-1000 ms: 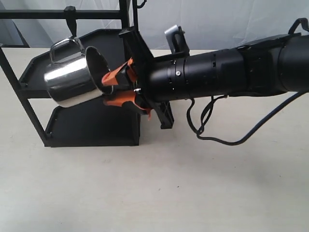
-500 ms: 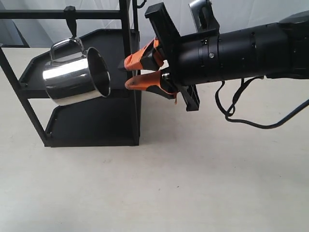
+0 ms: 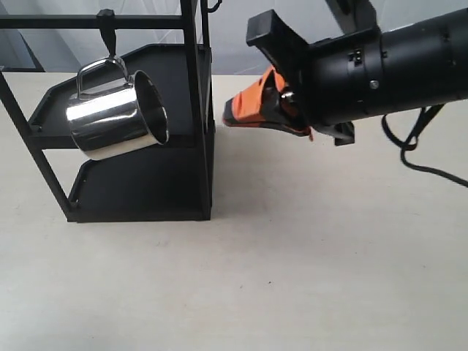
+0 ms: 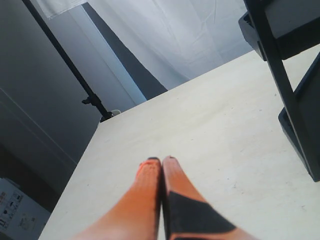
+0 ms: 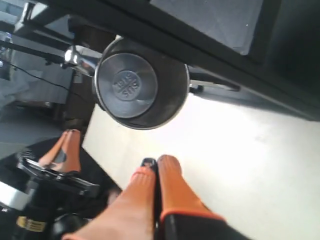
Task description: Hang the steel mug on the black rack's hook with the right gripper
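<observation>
Orange fingers of the right gripper [image 3: 232, 117] are pressed together with nothing between them, as the right wrist view confirms [image 5: 152, 167], and they sit clear of the black rack [image 3: 194, 88], on the side of its front upright post away from the shelves. The steel mug [image 3: 117, 117] hangs inside the rack frame by its looped handle from the hook [image 3: 108, 33] under the top bar, tilted so its long axis lies nearly level and its open mouth faces the post and the gripper beyond it. Mug and gripper are well apart. The hanging looks done, so any coming move is likely only to draw away from the rack. The left gripper [image 4: 161, 165], also closed and empty, hovers over bare table [image 4: 200, 115] beside the rack's foot.
</observation>
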You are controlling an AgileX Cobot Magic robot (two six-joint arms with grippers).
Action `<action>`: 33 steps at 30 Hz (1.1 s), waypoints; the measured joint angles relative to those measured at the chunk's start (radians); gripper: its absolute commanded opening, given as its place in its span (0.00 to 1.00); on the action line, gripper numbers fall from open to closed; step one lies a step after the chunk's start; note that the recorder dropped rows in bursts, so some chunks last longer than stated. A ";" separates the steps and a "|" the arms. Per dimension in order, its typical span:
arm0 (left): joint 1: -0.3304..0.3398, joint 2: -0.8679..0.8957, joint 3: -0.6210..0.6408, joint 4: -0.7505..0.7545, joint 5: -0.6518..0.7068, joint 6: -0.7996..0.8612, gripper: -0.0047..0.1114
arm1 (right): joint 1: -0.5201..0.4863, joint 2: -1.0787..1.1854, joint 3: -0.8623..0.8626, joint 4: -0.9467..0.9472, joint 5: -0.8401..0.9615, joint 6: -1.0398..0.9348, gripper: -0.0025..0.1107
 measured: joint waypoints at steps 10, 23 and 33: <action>0.000 0.000 0.000 0.000 0.000 0.000 0.05 | -0.021 -0.171 0.000 -0.529 -0.057 0.145 0.01; 0.000 0.000 0.000 0.000 0.000 0.000 0.05 | -0.021 -0.182 0.000 -0.654 -0.069 0.163 0.01; 0.000 0.000 0.000 0.000 0.000 0.000 0.05 | -0.021 -0.182 0.000 -0.657 -0.069 0.163 0.01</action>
